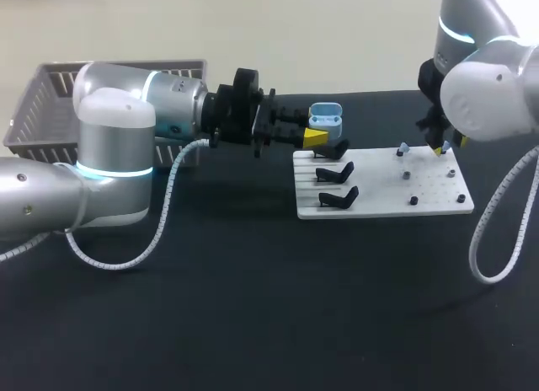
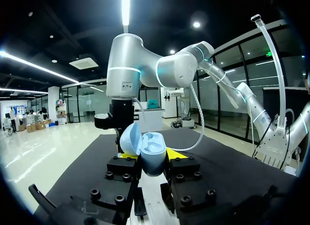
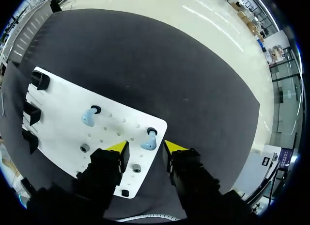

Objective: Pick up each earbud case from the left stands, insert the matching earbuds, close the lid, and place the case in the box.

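Observation:
My left gripper [image 1: 313, 137] is shut on a light blue earbud case [image 1: 325, 116], held above the left end of the white board [image 1: 383, 193] with its lid open. In the left wrist view the case [image 2: 151, 154] sits between the yellow-tipped fingers [image 2: 177, 153], lid tilted back and pockets empty. My right gripper [image 1: 441, 147] hangs over the board's far right corner. Its fingers stand open on either side of a blue earbud [image 3: 148, 143] on a peg, with a small gap each side. A second blue earbud [image 3: 88, 117] [image 1: 403, 147] stands farther left on the board.
Three black stands [image 1: 334, 173] line the board's left end, none of them holding a case. Small dark pegs [image 1: 413, 200] dot its right half. A grey mesh basket [image 1: 46, 92] sits at the far left behind my left arm. The table top is black.

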